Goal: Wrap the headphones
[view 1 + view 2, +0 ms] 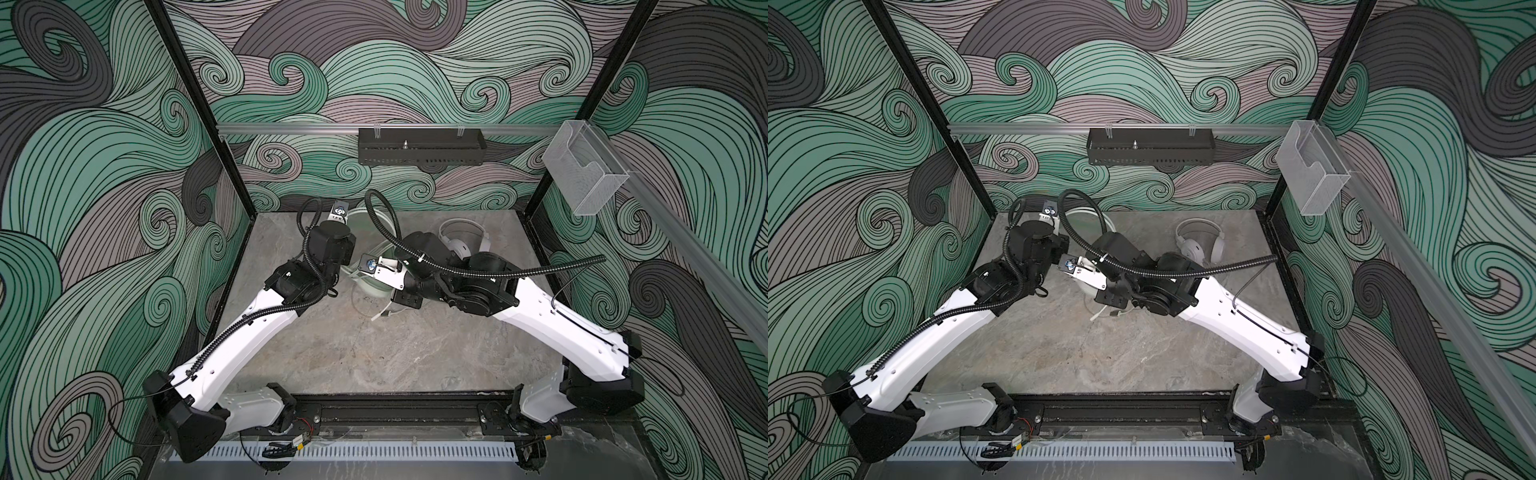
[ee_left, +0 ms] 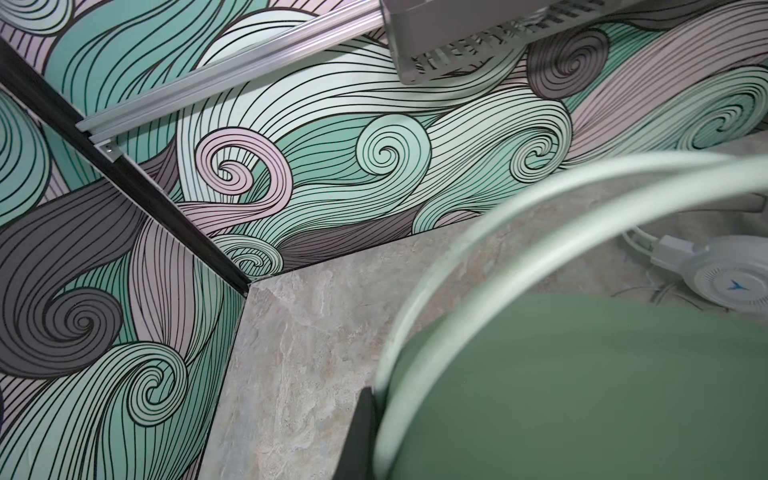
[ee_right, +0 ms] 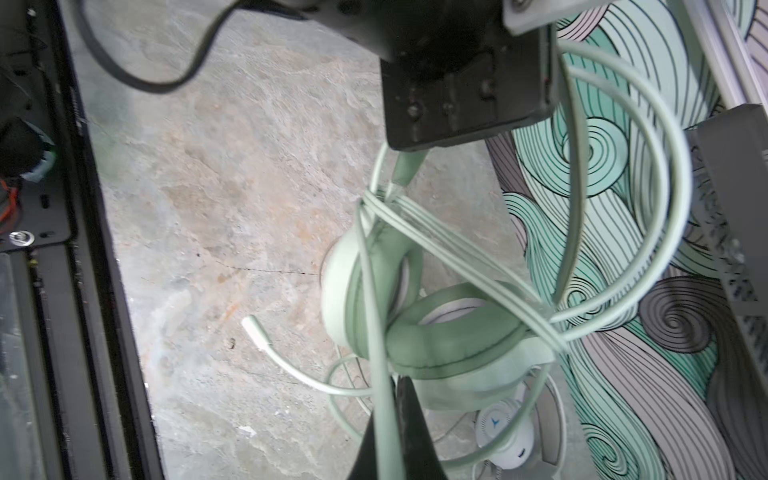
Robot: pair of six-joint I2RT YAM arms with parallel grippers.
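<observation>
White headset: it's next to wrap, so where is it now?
In both top views the white headset lies on the table toward the back right, just behind the right arm.

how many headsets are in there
2. The mint headset hangs above the middle of the table, its cable looped around it; the white headset lies at the back right. More may be hidden.

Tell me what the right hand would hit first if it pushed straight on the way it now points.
Most likely the mint green headset: in the right wrist view its ear cushions sit just ahead of the right hand, which is shut on that headset's cable. Depth is hard to judge.
</observation>
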